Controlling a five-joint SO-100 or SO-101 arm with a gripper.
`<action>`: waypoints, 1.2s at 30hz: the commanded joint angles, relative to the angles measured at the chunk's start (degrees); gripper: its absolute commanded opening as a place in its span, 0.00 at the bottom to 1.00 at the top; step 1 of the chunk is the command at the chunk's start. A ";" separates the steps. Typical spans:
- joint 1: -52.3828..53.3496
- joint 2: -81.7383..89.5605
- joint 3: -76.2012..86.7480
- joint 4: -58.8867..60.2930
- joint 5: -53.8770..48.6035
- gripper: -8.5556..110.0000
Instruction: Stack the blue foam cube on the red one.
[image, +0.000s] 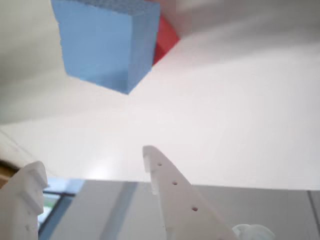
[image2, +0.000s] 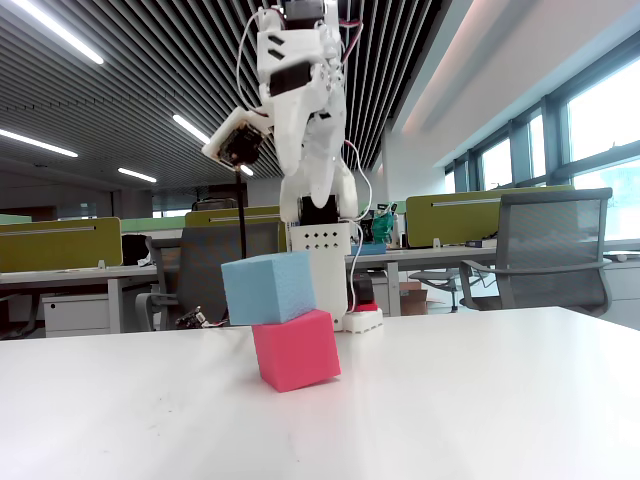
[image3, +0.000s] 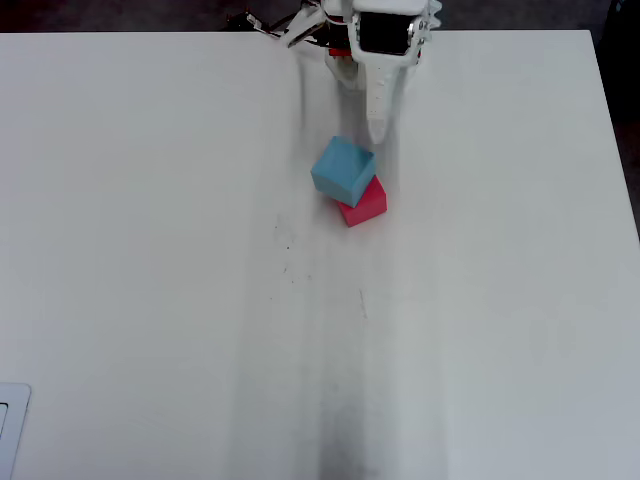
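My gripper (image: 95, 165) hangs open and empty, raised clear of the table (image3: 150, 250), because the blue foam cube (image2: 268, 288) sits on the red one (image2: 296, 349), offset toward the left in the fixed view, yet balanced without my hold.

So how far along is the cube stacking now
The stacking looks nearly done: the blue cube sits on the red cube, offset toward the left in the fixed view. Nothing is in hand; the gripper is open and clear of both. Another grip on the blue cube seems left before pulling the arm away.
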 joint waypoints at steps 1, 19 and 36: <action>-1.49 3.16 0.35 -0.70 -2.55 0.27; -0.53 25.49 27.77 -13.01 -14.94 0.22; -4.22 39.37 43.86 -18.19 -15.29 0.21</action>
